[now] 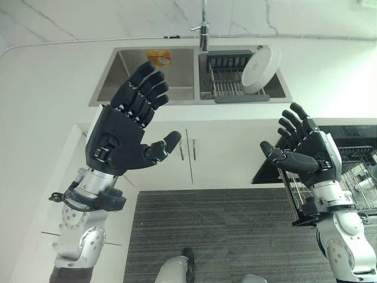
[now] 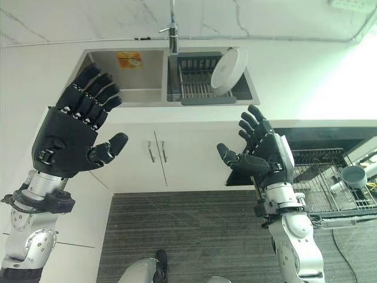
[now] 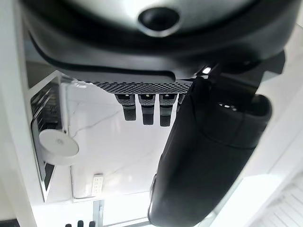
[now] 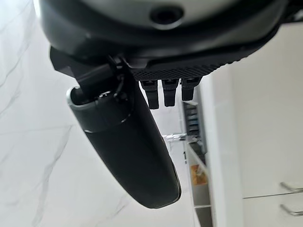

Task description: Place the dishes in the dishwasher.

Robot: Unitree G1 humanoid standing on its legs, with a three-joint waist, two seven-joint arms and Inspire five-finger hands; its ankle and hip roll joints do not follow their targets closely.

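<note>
Fingers (image 1: 143,93) of left hand (image 1: 118,138) extended and spread, thumb out to the side, nothing held; hand raised in front of the sink (image 1: 141,73), palm facing the camera. Fingers (image 1: 293,122) of right hand (image 1: 306,154) likewise straight and relaxed, thumb angled toward the left hand, empty; this hand hangs to the right of the sink, in front of the counter edge. Both hands well apart from each other and from any dish. White plate (image 1: 257,69) stands tilted on edge in a dark dish rack (image 1: 227,82) that sits in the sink's right basin; left basin is bare steel with an orange sticker (image 1: 159,58) on its far wall. Chrome faucet (image 1: 204,29) rises behind the divider between the two basins. Sink is set in a white countertop (image 1: 47,82) backed by a white marble-veined wall (image 1: 118,17). Below the sink, white cabinet doors (image 1: 194,156) with two small bar handles. To the right of the sink, dishwasher (image 2: 330,132) stands open with its wire rack (image 2: 333,183) pulled out; a grey cup (image 2: 353,175) rests in that rack. Floor below the sink cabinet is a dark grey ribbed mat (image 1: 224,236).
</note>
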